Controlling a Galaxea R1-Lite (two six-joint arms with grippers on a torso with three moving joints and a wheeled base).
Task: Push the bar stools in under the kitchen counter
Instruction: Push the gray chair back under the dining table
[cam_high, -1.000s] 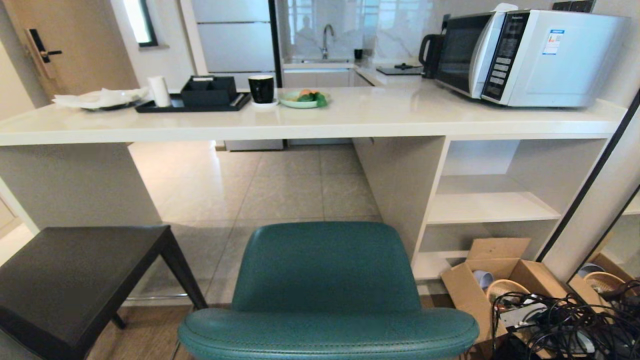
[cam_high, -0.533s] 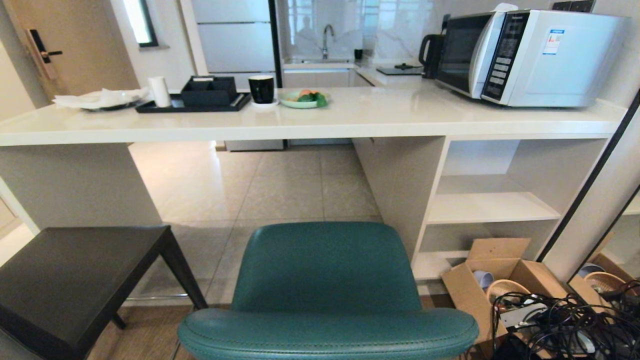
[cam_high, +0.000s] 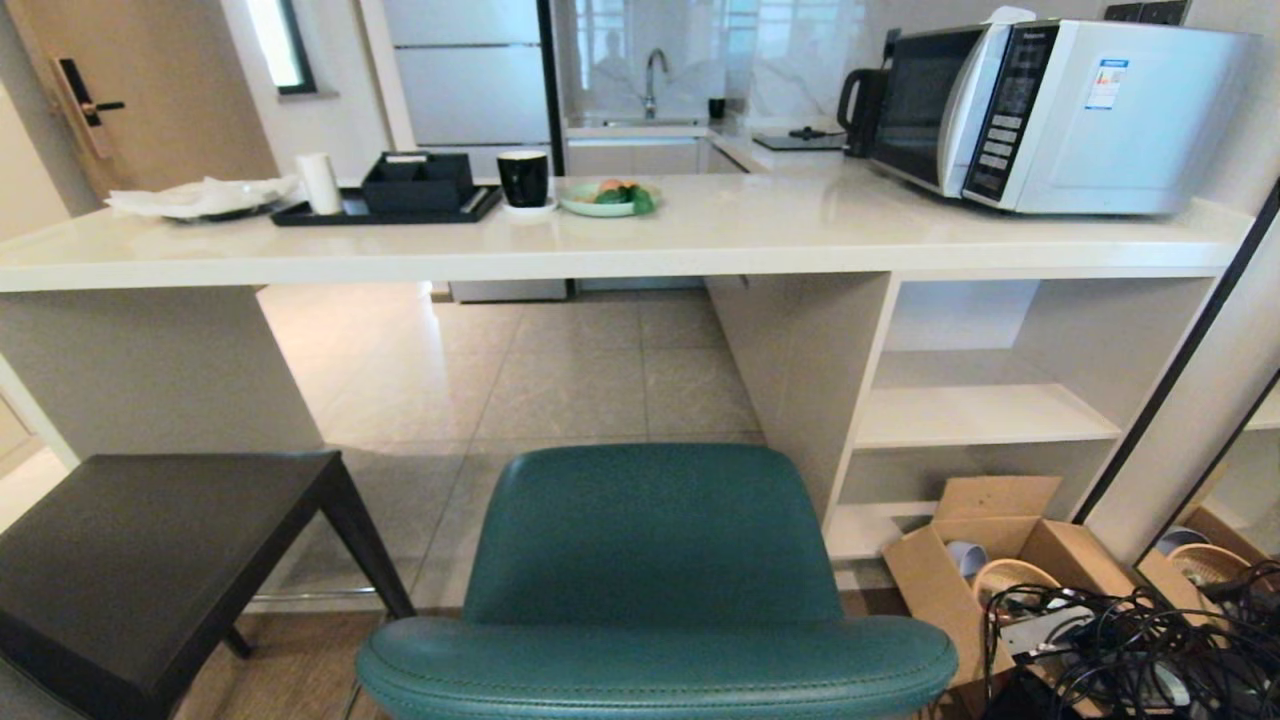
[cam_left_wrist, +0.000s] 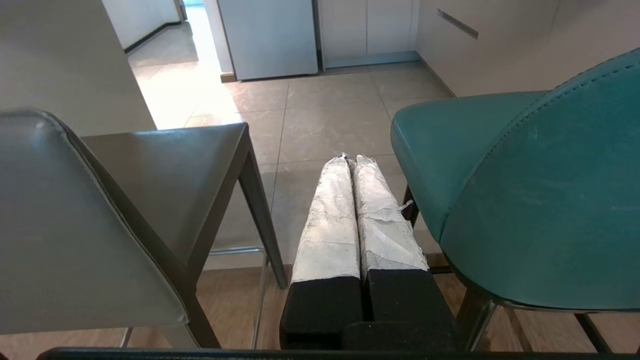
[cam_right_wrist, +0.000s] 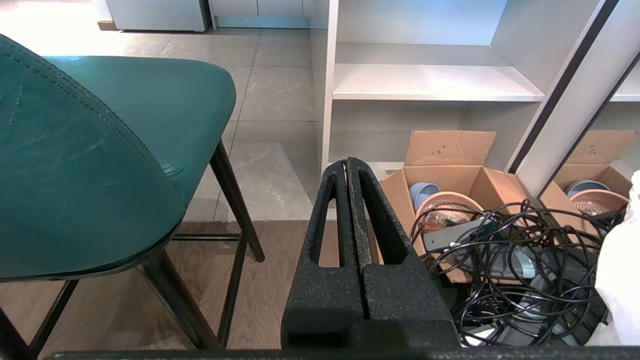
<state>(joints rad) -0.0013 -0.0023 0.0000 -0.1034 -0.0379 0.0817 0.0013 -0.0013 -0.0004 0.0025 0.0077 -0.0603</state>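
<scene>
A rounded teal bar stool (cam_high: 655, 560) stands right in front of me, its seat short of the white kitchen counter (cam_high: 640, 250). To its left stands a boxy dark grey stool (cam_high: 140, 560), also out from the counter. Neither arm shows in the head view. My left gripper (cam_left_wrist: 351, 159) is shut and empty, low in the gap between the dark stool (cam_left_wrist: 150, 170) and the teal stool (cam_left_wrist: 500, 175). On the other side of the teal stool (cam_right_wrist: 100, 150) my right gripper (cam_right_wrist: 347, 161) hangs shut, holding nothing.
A cardboard box with bowls (cam_high: 985, 570) and a tangle of black cables (cam_high: 1130, 650) lie on the floor at the right, beside the counter's open shelves (cam_high: 980, 410). On the counter stand a microwave (cam_high: 1050, 110), a black tray (cam_high: 390, 205), a mug (cam_high: 523, 178) and a plate (cam_high: 608, 197).
</scene>
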